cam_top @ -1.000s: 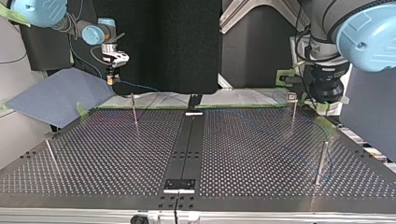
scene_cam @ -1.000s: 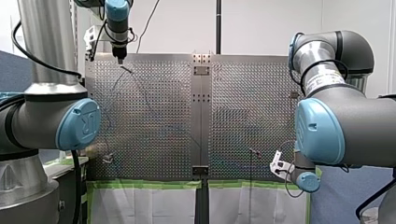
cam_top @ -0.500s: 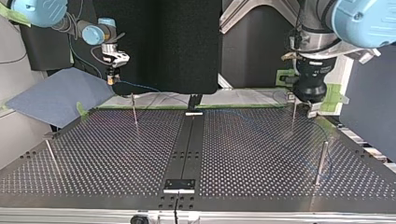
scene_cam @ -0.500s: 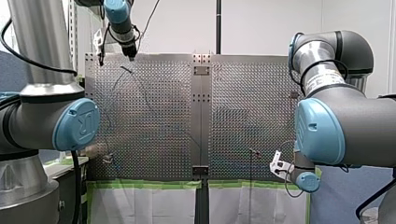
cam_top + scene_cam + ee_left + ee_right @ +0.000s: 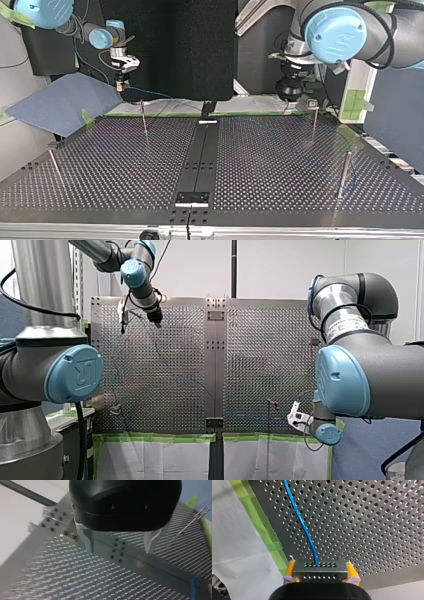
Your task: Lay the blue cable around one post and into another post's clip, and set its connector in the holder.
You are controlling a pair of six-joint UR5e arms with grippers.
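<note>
Blue cable [image 5: 303, 527] held at its connector; its run across the counter is hard to trace.
Yellow-padded right claw [image 5: 320, 568] is clamped on the perforated metal connector [image 5: 322, 574], partly hidden by the claw's body. The cable leaves it over the counter [image 5: 367, 517]. In the top view the cable shows only faintly near the tall post [image 5: 343, 174]. Left claw [image 5: 119, 542] hangs spread and empty above the middle strip [image 5: 117, 555], having swung inward from the counter's corner since a second ago. The right claw has kept its place.
</note>
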